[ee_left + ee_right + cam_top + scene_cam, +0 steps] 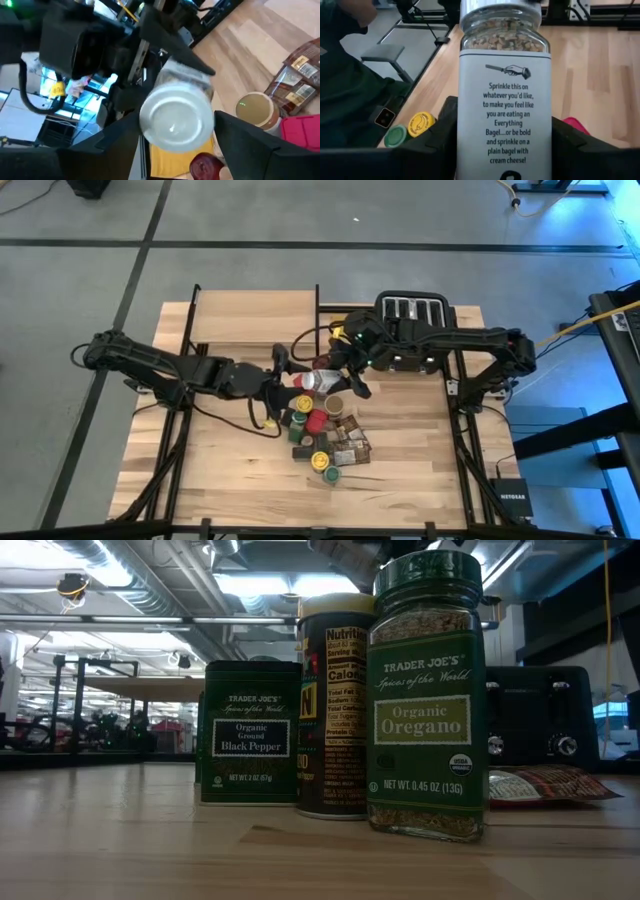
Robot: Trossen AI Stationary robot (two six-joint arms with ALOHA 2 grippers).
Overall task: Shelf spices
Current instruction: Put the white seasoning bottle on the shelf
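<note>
My right jaws (502, 150) clench, and my left jaws (175, 132), still part open, surround one clear, white-labelled seasoning jar (504, 100), held above the spice pile (325, 442) mid-counter (240, 480), near the light-wood shelf (255, 318).

Workshop-like lab: exposed ceiling ducts (110, 565), concrete floor (80, 290).

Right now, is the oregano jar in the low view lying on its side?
No, the oregano jar stands upright on the table, dark lid on top, next to the black pepper tin.
</note>
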